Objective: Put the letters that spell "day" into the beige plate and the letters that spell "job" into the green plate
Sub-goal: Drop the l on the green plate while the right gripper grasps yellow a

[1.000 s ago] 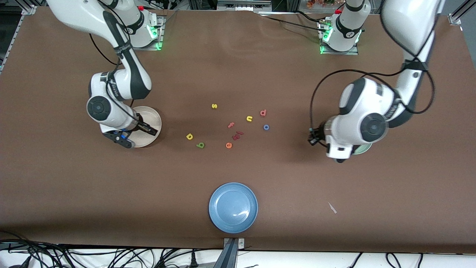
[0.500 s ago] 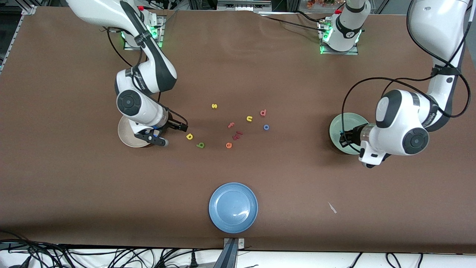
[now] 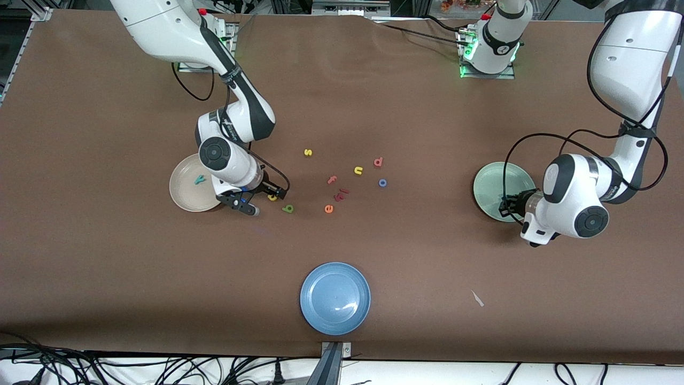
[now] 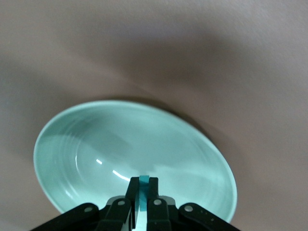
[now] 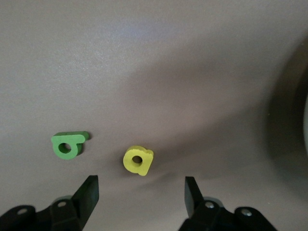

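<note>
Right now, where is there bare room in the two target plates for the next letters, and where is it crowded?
The round pale green plate shows a bare bowl under the left gripper, shut on a teal stroke letter. The cream-beige plate holds only the teal y, so most is free. Crowded: the table's middle, where loose letters lie around the pink f. The right gripper is open over the yellow letter.

letters readable on table, center cluster: yellow s (image 3: 308,152) | pink f (image 3: 332,180) | yellow u/n shape (image 3: 358,170) | orange e (image 3: 328,208) | blue o (image 3: 382,183) | teal y (image 3: 199,179) lying in beige plate (image 3: 181,195) | no printed labels or brands legible
</note>
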Robot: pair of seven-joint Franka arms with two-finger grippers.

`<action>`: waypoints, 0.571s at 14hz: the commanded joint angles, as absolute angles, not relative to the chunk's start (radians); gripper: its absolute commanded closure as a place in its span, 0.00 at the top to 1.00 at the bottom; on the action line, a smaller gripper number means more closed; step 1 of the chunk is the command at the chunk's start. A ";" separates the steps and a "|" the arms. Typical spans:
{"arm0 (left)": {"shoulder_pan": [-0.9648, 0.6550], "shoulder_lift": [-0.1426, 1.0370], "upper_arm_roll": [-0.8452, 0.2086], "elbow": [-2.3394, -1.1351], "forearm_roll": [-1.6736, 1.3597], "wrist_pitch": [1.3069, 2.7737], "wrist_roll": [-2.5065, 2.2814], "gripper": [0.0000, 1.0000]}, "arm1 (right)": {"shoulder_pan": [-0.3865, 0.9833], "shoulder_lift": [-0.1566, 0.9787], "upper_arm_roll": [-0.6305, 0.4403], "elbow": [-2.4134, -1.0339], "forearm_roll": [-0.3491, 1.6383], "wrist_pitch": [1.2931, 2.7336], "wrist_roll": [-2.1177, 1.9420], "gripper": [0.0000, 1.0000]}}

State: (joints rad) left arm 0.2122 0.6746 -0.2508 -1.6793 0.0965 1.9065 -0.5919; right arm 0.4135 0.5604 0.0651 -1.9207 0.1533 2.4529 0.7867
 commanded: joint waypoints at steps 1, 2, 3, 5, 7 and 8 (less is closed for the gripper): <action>0.227 0.667 -0.264 -1.666 0.121 1.907 -0.574 0.80 | 0.414 0.589 0.064 -1.907 0.156 2.494 0.798 0.78; 0.227 0.661 -0.267 -1.658 0.121 1.902 -0.572 1.00 | 0.414 0.595 0.064 -1.907 0.156 2.508 0.798 0.77; 0.227 0.657 -0.270 -1.655 0.121 1.899 -0.574 1.00 | 0.413 0.600 0.063 -1.907 0.153 2.510 0.798 0.76; 0.215 0.614 -0.273 -1.655 0.118 1.891 -0.578 1.00 | 0.413 0.603 0.061 -1.905 0.153 2.511 0.798 0.72; 0.213 0.563 -0.325 -1.654 0.106 1.876 -0.597 1.00 | 0.414 0.617 0.061 -1.907 0.153 2.534 0.798 0.71; 0.213 0.551 -0.349 -1.654 0.104 1.876 -0.623 1.00 | 0.413 0.620 0.060 -1.907 0.152 2.542 0.798 0.67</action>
